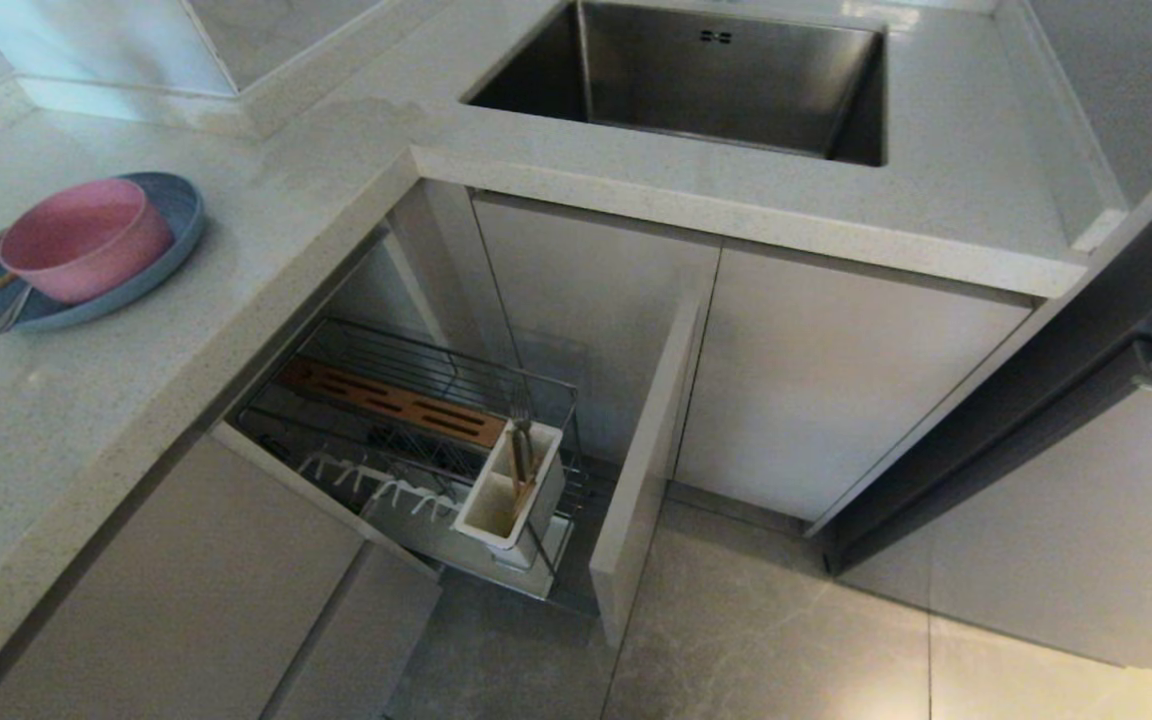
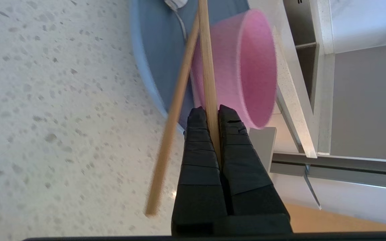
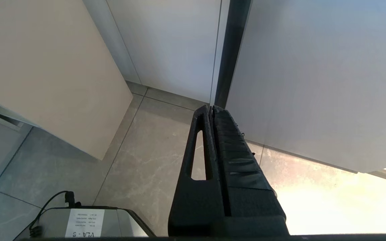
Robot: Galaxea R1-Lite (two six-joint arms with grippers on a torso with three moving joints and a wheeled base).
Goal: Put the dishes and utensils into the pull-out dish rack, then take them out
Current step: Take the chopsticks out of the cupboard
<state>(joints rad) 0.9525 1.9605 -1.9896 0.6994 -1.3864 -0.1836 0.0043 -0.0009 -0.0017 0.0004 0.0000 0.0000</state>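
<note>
The left tool [image 2: 212,113] is clamped on one light wooden chopstick [image 2: 207,60], its black fingers [image 2: 198,134] pressed together around the stick. The second light wooden chopstick [image 2: 173,124] lies loose beside it, slanting across the speckled pale stone table [image 2: 62,117]. Both sticks reach over the rim of the wide, shallow round blue plate [image 1: 176,205] that sits on the table at the robot's left. The round pink plastic bowl [image 1: 86,240] stands on that plate, and a silver metal spoon [image 1: 8,312] lies on the plate's near edge.

Below the table the chrome wire pull-out dish rack [image 1: 416,440] stands drawn out. A silver metal fork [image 1: 521,440] stands upright in the far compartment of its white utensil box [image 1: 511,490].

The right tool [image 3: 211,108] hangs low over the grey tiled floor [image 3: 146,160] beside the cabinet doors, its fingers together and holding nothing.
</note>
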